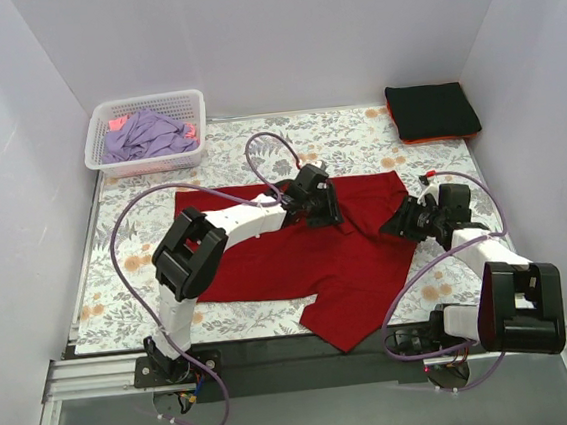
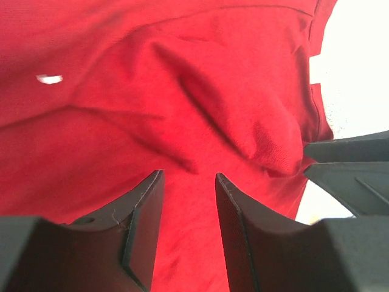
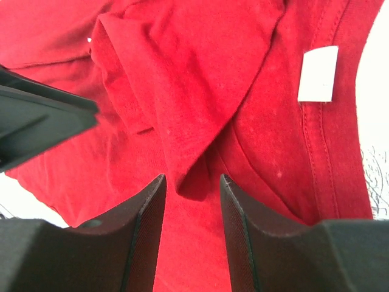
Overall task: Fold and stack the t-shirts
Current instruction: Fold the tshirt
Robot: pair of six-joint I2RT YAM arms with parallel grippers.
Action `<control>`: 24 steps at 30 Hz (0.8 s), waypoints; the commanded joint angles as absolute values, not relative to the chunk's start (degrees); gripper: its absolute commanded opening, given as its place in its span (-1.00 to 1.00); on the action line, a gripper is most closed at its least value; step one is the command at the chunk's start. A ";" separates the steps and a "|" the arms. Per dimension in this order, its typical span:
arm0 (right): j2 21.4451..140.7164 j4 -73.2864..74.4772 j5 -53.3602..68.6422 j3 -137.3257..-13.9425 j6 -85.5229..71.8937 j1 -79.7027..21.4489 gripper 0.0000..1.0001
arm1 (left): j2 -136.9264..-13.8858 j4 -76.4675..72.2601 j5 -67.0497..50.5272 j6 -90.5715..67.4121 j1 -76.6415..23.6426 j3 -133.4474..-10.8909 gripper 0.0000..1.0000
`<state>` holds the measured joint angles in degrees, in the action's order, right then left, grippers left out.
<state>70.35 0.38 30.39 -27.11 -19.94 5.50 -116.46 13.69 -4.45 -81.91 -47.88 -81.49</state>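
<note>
The deep-red t-shirt (image 1: 298, 256) lies spread across the middle of the top view on the floral cloth (image 1: 347, 141). The left gripper (image 2: 189, 176) sits low over the shirt's upper edge, its fingers partly apart, with red fabric showing in the gap and nothing clamped. The right gripper (image 3: 192, 179) is at the shirt's right edge, near the white neck label (image 3: 318, 74). Its fingers are also partly apart, and a loose fold tip reaches between them, unpinched.
</note>
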 commanded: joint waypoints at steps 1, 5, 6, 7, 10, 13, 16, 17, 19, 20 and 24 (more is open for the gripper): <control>71.45 -4.83 32.52 -26.02 -20.74 5.54 -0.06 | -117.67 14.32 -4.22 -82.97 -49.13 -85.42 -0.25; 72.60 -5.62 33.83 -25.75 -20.65 5.54 -0.07 | -119.88 15.99 -3.96 -84.11 -49.75 -87.01 -0.25; 72.77 -6.06 34.01 -25.66 -20.57 5.54 -0.07 | -120.14 16.26 -3.87 -84.63 -49.83 -87.36 -0.25; 72.95 -6.15 34.10 -25.58 -20.57 5.54 -0.07 | -120.41 16.78 -3.52 -84.90 -49.83 -87.62 -0.25; 73.56 -6.33 34.36 -25.31 -20.30 5.45 -0.07 | -121.02 17.49 -2.82 -85.43 -50.01 -87.89 -0.25; 73.74 -7.12 35.07 -24.70 -20.30 5.28 -0.07 | -121.29 17.75 -2.20 -85.52 -50.10 -88.24 -0.26; 74.09 -7.38 35.51 -24.70 -20.04 5.01 -0.08 | -121.73 17.75 -1.58 -85.43 -50.10 -88.94 -0.27; 74.18 -7.38 36.03 -24.78 -19.95 4.92 -0.08 | -121.90 17.67 -1.50 -85.43 -50.10 -89.12 -0.27; 74.79 -7.47 36.56 -25.13 -19.78 4.75 -0.08 | -122.34 17.75 -1.58 -85.43 -50.18 -89.82 -0.29; 74.97 -7.47 36.74 -25.22 -19.69 4.49 -0.08 | -122.60 17.75 -1.84 -85.43 -50.19 -90.09 -0.34; 75.93 -7.56 36.91 -25.40 -19.60 3.96 -0.09 | -123.05 17.75 -2.11 -85.60 -50.54 -90.44 -0.45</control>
<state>75.46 -5.34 35.20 -24.88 -20.60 4.56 -122.10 17.39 -2.63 -85.30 -49.98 -88.88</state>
